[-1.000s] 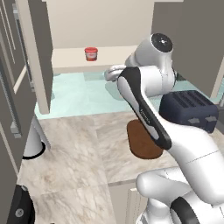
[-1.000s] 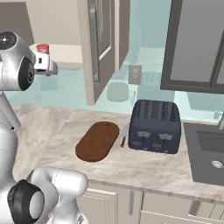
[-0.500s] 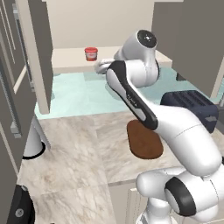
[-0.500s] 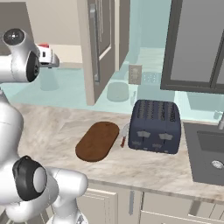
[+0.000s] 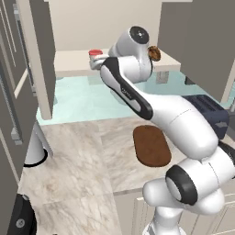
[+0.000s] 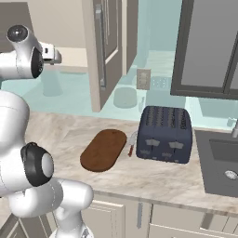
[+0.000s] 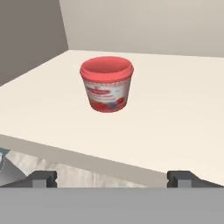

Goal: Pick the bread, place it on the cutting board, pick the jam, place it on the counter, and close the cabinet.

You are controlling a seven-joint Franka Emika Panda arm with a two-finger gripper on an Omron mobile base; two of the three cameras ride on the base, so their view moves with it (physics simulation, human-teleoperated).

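- Reaching toward the cabinet (image 5: 41, 59) shelf w/ the gripper (image 7: 113, 177); its fingers stand spread wide, nothing btwn them.
- Progress: cutting board (image 5: 151, 145) lies bare on the counter (image 5: 82, 151), so bread step looks not done. Bread (image 5: 154, 53) sits on the shelf, right part, partly hidden behind the arm's upper joint in left base view.
- Jam (image 7: 106, 84) is upright on the cream shelf, lid on, near the shelf's front-left area; not yet lifted.
- Cabinet doors stand open; closing not done either.
- So judged: all steps left – bread to board, jam to counter, doors shut.
- Jam vs gripper: in hand view the jar is ahead of the tips, roughly centred btwn them, apart, no contact. Shelf front edge lies btwn tips and jar.
- Odd: gripper lines up on jam, not bread, tho task lists bread first.
- Toaster (image 6: 165, 133) sits right of the board, just beside it.
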